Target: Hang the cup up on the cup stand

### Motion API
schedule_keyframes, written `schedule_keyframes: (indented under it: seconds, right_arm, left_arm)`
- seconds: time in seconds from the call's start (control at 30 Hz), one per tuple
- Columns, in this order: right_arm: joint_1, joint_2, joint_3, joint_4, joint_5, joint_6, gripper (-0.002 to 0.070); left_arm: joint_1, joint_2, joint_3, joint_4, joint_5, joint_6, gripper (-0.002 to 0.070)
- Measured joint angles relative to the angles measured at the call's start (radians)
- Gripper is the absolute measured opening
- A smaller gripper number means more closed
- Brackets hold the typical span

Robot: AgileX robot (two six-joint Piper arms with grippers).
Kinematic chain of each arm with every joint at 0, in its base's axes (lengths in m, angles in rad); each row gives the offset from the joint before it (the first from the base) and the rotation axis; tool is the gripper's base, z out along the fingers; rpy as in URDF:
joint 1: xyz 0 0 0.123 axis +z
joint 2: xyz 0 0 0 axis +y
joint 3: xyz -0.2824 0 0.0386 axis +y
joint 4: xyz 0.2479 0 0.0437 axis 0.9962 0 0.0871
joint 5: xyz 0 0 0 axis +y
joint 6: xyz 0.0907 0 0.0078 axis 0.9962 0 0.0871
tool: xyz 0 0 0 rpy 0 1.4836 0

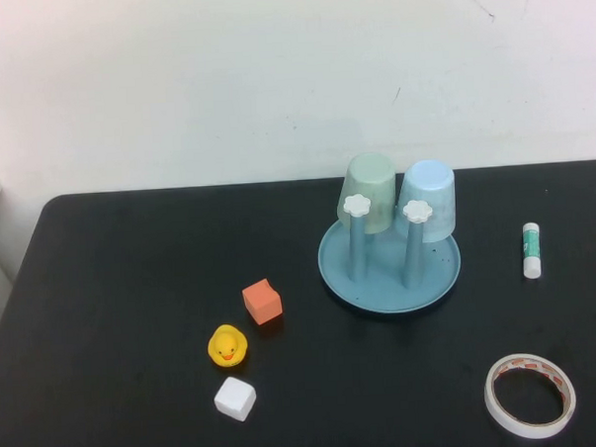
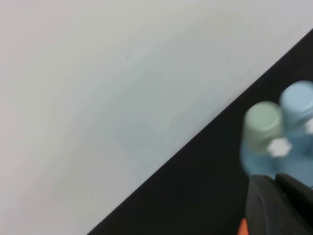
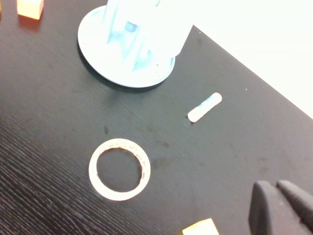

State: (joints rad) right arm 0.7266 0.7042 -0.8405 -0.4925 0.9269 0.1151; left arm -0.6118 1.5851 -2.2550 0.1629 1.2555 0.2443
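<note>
Two cups sit upside down on the cup stand (image 1: 389, 274), a round teal-blue dish with upright blue posts capped by white flowers, standing right of centre toward the back of the black desk (image 1: 131, 260). On the right rear post hangs the light blue cup (image 1: 428, 199), mouth down with its flat base up, and just beside it on the left rear post is a pale green cup (image 1: 370, 191) in the same pose; the two front posts are bare. To the right of the stand, apart from it, lies a glue stick (image 1: 532, 250) with a green band. Near the desk's front right edge lies a roll of tape (image 1: 529, 395), flat. Left of the stand sits an orange cube (image 1: 262, 301), with a yellow rubber duck (image 1: 227, 346) in front of it and a white cube (image 1: 234, 398) nearer still. Neither arm shows in the high view. In the left wrist view the left hand (image 2: 279, 205) appears at the corner, its dark fingers clenched together and grasping nothing, raised off the desk to the left of the stand. In the right wrist view the right hand (image 3: 281, 208) is likewise clenched and empty, above the desk's right side near the tape roll and well clear of the stand.
</note>
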Motion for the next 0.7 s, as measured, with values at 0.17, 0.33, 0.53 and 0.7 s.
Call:
schedule_keyframes:
  seconds: [0.17,0.33,0.53,0.7]
  right_arm:
    - [0.0,0.0,0.0,0.0,0.0,0.0,-0.0001]
    - [0.0,0.0,0.0,0.0,0.0,0.002,-0.0001]
    - [0.0,0.0,0.0,0.0,0.0,0.002,-0.0001]
    - [0.0,0.0,0.0,0.0,0.0,0.002,-0.0001]
  left_arm:
    - [0.0,-0.1,-0.001,-0.087,0.011,-0.012,0.0]
    - [0.0,-0.14,-0.001,-0.114,0.011,-0.012,0.0]
    - [0.0,-0.188,0.039,-0.118,0.011,-0.013,0.0]
    - [0.0,-0.351,0.224,-0.144,-0.063,-0.014,0.0]
